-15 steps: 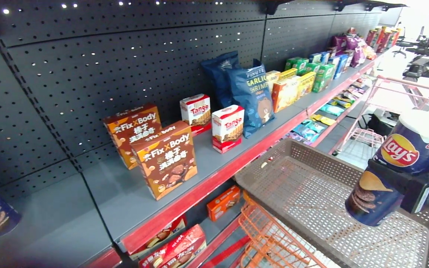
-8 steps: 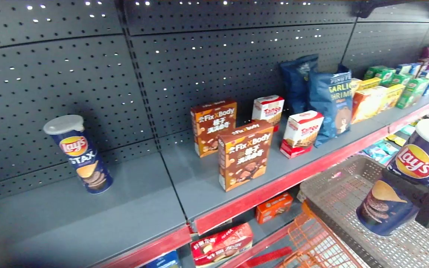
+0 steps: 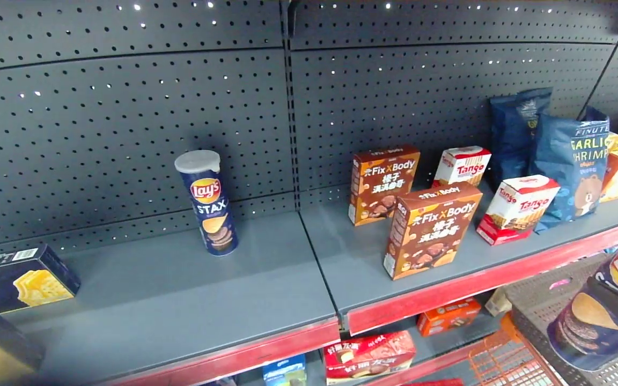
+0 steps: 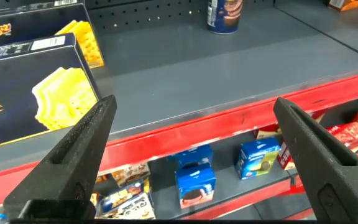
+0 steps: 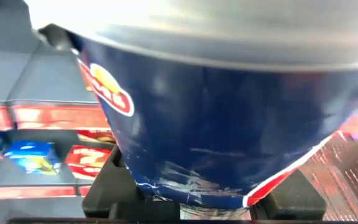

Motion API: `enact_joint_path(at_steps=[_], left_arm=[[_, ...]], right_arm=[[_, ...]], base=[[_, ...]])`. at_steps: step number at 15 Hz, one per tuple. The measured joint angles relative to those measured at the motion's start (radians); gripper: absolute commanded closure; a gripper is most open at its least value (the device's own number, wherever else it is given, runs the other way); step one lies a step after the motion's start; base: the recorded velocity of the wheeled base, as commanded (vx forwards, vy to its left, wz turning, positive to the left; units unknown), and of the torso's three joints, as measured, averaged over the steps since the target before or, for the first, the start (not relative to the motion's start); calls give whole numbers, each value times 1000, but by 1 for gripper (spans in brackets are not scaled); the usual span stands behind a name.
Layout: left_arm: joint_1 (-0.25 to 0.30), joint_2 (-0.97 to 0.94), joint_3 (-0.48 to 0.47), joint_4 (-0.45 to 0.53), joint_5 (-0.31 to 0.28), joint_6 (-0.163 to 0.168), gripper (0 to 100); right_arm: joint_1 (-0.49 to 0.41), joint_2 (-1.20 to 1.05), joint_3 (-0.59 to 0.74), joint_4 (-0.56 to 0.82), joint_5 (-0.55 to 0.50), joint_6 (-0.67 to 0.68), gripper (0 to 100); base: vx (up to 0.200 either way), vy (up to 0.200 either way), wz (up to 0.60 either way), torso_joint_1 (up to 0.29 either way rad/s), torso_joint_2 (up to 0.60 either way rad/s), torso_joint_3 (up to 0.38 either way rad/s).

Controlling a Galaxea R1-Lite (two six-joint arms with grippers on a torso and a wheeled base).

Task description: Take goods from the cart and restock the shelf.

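- The right gripper (image 5: 204, 202) is clamped around a dark blue chip can (image 3: 582, 327). It holds the can tilted, white lid uppermost, above the grey perforated cart basket (image 3: 534, 300).
- The left gripper (image 4: 193, 118) hangs with its fingers spread wide and nothing between them, just off the red front edge of the shelf (image 3: 180, 289).
- Close before the left gripper, a dark blue box (image 4: 36, 106) with a yellow picture sits on the shelf, with another like it (image 4: 30, 28) just behind.
- Farther along from the left gripper, a second chip can (image 3: 207, 201) stands upright near the pegboard back.
- Across the shelf from the right gripper stand a brown box (image 3: 429, 230) and its twin (image 3: 381, 182) behind it.
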Motion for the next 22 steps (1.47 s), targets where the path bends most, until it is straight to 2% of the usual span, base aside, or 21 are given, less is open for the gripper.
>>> enact_joint_path(at_steps=[2,4,8,12,18,22], left_arm=[[-1,0,0,0,0,0,0],[-1,0,0,0,0,0,0],[-1,0,0,0,0,0,0],[-1,0,0,0,0,0,0],[0,0,0,0,0,0,0],[-1,0,0,0,0,0,0]], right_arm=[[45,-17,10,-1,10,-11,100],[132,-23,13,-1,8,-19,100],[292,-21,7,-2,8,-21,100],[332,-19,10,-3,11,-17,100],[372,9,10,-19,23,-2,100],[425,111,0,-180,23,20,100]], base=[[0,0,0,0,0,0],[0,0,0,0,0,0],[0,0,600,4,1,4],[0,0,600,6,4,2],[0,0,0,0,0,0],[0,0,0,0,0,0]])
